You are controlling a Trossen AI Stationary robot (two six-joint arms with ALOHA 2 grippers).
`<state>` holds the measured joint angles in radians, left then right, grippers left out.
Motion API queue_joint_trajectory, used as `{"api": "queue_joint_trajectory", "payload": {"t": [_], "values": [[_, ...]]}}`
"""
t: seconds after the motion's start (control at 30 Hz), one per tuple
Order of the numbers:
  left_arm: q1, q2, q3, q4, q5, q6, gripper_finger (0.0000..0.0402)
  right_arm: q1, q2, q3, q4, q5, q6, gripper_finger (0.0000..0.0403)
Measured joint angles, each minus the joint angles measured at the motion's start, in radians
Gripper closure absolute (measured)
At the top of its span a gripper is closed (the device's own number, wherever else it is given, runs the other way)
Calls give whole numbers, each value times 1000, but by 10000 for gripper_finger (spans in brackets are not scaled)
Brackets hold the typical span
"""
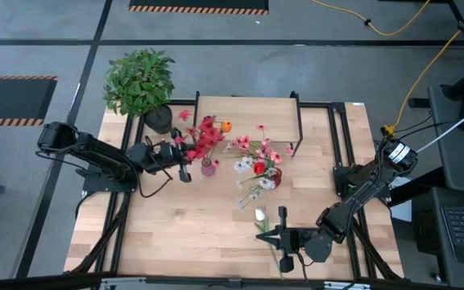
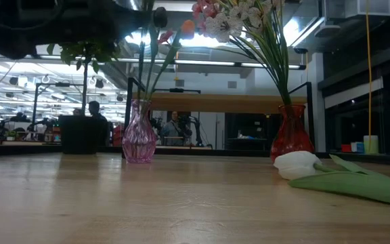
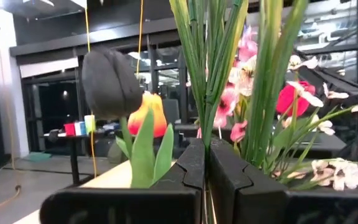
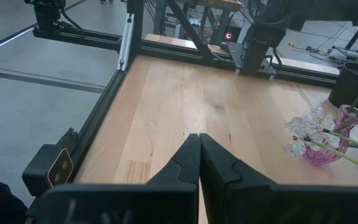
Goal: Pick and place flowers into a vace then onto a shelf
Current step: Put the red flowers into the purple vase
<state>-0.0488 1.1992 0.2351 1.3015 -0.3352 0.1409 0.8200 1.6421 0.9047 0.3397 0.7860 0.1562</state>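
No readable labels anywhere. Flowers (image 1: 258,165) sit in two vases just in front of the shelf (image 1: 248,119) on the light wood table (image 1: 192,225). Left gripper (image 1: 185,171) pinched on stems, right gripper (image 1: 283,213) closed empty.

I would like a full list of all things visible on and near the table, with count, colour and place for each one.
Pink vase: one, clear pink glass, in front of the shelf, holding red, pink and orange flowers.
Red vase: one, red glass, right of the pink vase, holding pink, white and red flowers.
White flower: one, white bloom with green leaf, lying on the table near the front.
Potted plant: one, bushy green in a dark pot, back left corner.
Shelf: one, light wood top with black legs, back centre.
Table: one, light wood.
Left pincer: one, dark, shut, beside the pink vase.
Right pincer: one, dark, shut, near the white flower.
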Motion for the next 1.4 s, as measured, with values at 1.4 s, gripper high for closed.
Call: {"api": "queue_joint_trajectory", "payload": {"t": [1.4], "values": [[69,53,-16,-99,91,-79,397,-47,0,0,4,0,-2,399]]}}
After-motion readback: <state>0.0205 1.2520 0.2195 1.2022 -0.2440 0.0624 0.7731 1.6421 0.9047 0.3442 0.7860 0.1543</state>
